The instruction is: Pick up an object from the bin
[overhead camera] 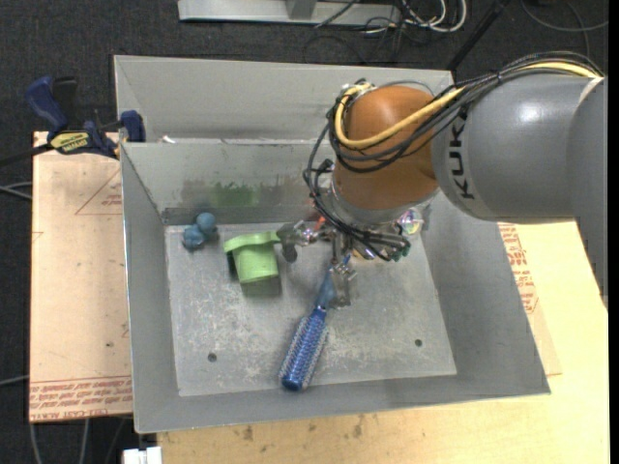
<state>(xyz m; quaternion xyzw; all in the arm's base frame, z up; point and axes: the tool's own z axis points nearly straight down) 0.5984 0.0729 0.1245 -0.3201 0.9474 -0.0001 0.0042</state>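
Observation:
My gripper (339, 276) hangs under the orange wrist cover near the middle of the bin, right at the upper end of a blue brush (308, 344). The brush lies slanted on the bin floor, its bristled head pointing toward the front edge. Its thin handle end reaches up to the gripper's tip. Left of the gripper lies a green cup-like thing (254, 259) on its side.
A small blue lumpy thing (199, 231) rests at the far left by the back wall. The right half of the bin floor is bare metal. The arm reaches in from the right, over the back right corner.

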